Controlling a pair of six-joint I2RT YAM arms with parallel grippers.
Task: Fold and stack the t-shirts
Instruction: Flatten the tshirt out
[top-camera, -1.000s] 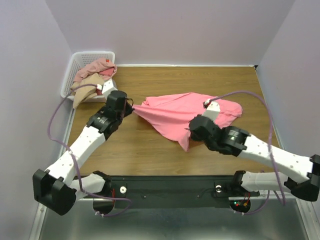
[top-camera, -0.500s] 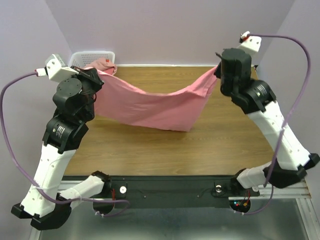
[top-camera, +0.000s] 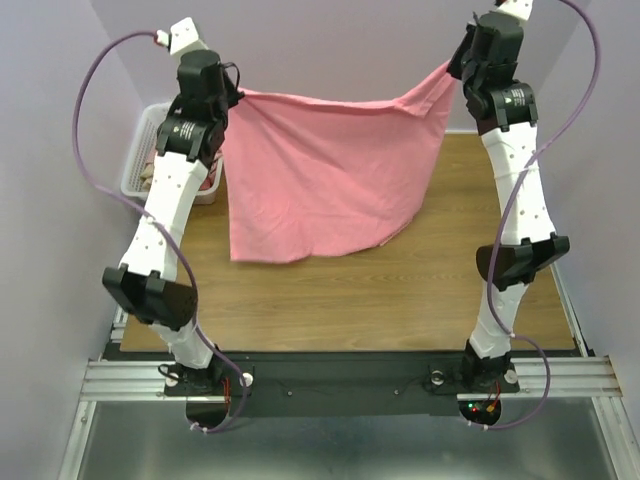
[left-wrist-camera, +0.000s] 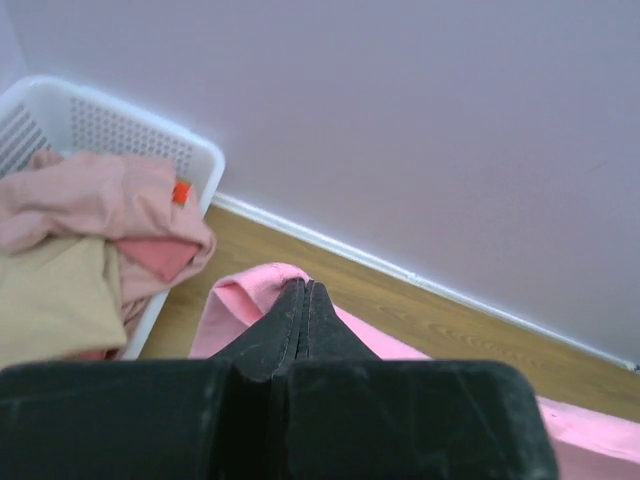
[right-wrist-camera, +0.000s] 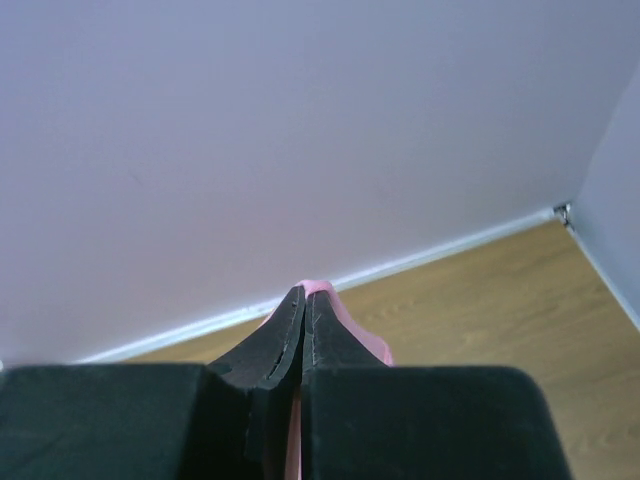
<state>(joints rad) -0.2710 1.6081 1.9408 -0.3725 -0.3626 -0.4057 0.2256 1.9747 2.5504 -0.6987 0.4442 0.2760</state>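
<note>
The left end effector (top-camera: 238, 96), at 10 o'clock, and the right end effector (top-camera: 456, 72), at 2 o'clock, are each clenching a top corner of a salmon-pink t-shirt (top-camera: 320, 170), which is hanging spread over the table (top-camera: 400, 290).

obstacle: salmon-pink t-shirt (top-camera: 320, 175) hangs like a curtain between left tool (top-camera: 238, 96) and right tool (top-camera: 453, 72), both clamped on its top corners | in front of it: bare worktop (top-camera: 330, 300), free to pass | left of it: basket (top-camera: 130, 170) with heaped t-shirts (left-wrist-camera: 100, 195) | behind it: wall (top-camera: 340, 50)
</note>
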